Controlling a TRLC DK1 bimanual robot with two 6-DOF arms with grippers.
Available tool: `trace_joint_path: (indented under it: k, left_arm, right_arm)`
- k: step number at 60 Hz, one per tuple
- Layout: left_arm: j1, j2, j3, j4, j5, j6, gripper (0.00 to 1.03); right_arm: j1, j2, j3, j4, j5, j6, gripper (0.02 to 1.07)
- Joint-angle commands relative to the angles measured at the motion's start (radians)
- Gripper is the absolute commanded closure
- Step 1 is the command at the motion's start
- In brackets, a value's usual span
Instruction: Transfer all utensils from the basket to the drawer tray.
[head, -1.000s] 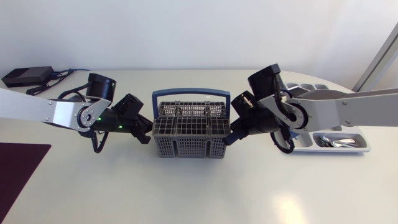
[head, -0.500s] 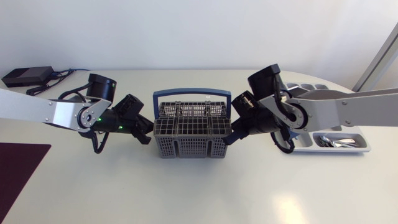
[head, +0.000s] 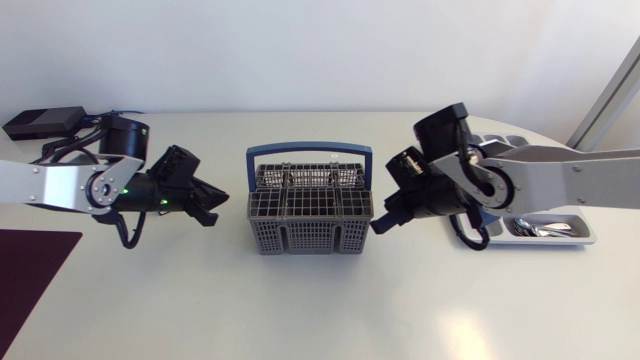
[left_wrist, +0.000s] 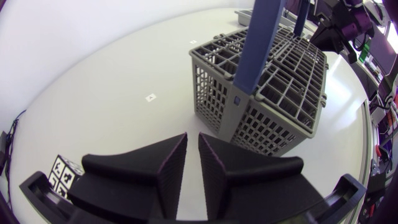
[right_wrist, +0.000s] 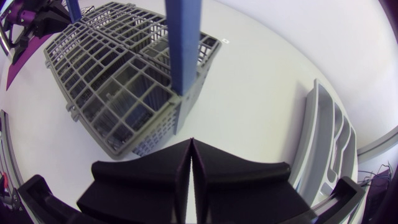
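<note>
The grey wire basket (head: 308, 205) with a blue handle (head: 308, 150) stands mid-table. No utensil shows in the compartments I can see in the wrist views (left_wrist: 273, 81) (right_wrist: 118, 81). My left gripper (head: 215, 208) hangs a short way left of the basket; its fingers (left_wrist: 193, 137) are a narrow slit apart with nothing between them. At the basket's right lower corner my right gripper (head: 378, 225) is shut and empty, fingertips together (right_wrist: 191, 142). The grey drawer tray (head: 590, 238) (right_wrist: 323, 143) lies at the right, with shiny utensils (head: 535, 228) in its front compartment.
A black box with cables (head: 45, 122) sits at the back left. A dark purple mat (head: 30, 270) covers the front left corner. My right arm's elbow lies over part of the tray.
My left arm has drawn back to the left, leaving a gap to the basket. The right gripper has shifted slightly right and forward. The basket has hardly moved.
</note>
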Motion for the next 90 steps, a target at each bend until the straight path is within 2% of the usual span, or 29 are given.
trace_joint_path:
  k: [1,4,11,15,21,22,23,24,27,38,41,48,62,82,90]
  left_arm:
    - [0.044,-0.097,-0.055,-0.009,0.012,-0.006,0.83]
    - [0.065,-0.158,-0.079,-0.020,0.012,-0.006,0.79]
    - [0.094,-0.291,-0.133,-0.054,0.014,-0.015,0.70]
    - [0.102,-0.362,-0.158,-0.078,0.014,-0.021,0.56]
    - [0.113,-0.469,-0.176,-0.138,0.012,-0.027,0.34]
    - [0.116,-0.488,-0.178,-0.147,0.014,-0.026,0.27]
    - [0.116,-0.511,-0.182,-0.155,0.014,-0.026,0.13]
    - [0.117,-0.524,-0.187,-0.163,0.014,-0.027,0.05]
    - [0.119,-0.587,-0.201,-0.172,0.014,-0.027,0.03]
    - [0.126,-0.784,-0.265,-0.172,0.011,-0.041,0.03]
    - [0.134,-0.821,-0.279,-0.172,-0.014,-0.064,0.03]
    - [0.163,-0.877,-0.294,-0.175,-0.042,-0.118,0.04]
    - [0.195,-1.092,-0.378,-0.141,-0.045,-0.130,0.04]
    - [0.153,-1.261,-0.534,-0.101,-0.184,-0.254,0.04]
    - [0.136,-1.327,-0.595,-0.085,-0.239,-0.303,0.04]
  right_arm:
    - [-0.039,-0.076,-0.042,-0.023,0.012,0.012,0.96]
    - [-0.059,-0.122,-0.058,-0.034,0.012,0.006,0.94]
    - [-0.092,-0.226,-0.092,-0.054,0.020,-0.010,0.73]
    - [-0.098,-0.274,-0.110,-0.061,0.040,-0.019,0.62]
    - [-0.115,-0.358,-0.148,-0.069,0.063,-0.033,0.30]
    - [-0.118,-0.372,-0.154,-0.072,0.063,-0.034,0.25]
    - [-0.125,-0.386,-0.159,-0.077,0.063,-0.034,0.19]
    - [-0.132,-0.400,-0.164,-0.080,0.063,-0.034,0.14]
    - [-0.144,-0.440,-0.179,-0.086,0.063,-0.040,0.06]
    - [-0.187,-0.610,-0.236,-0.092,0.063,-0.054,0.06]
    - [-0.192,-0.650,-0.245,-0.106,0.065,-0.056,0.06]
    - [-0.203,-0.696,-0.256,-0.149,0.071,-0.066,0.06]
    - [-0.218,-0.819,-0.288,-0.216,0.072,-0.086,0.06]
    - [-0.241,-0.980,-0.334,-0.284,0.077,-0.103,0.07]
    - [-0.255,-1.052,-0.374,-0.271,0.076,-0.114,0.07]
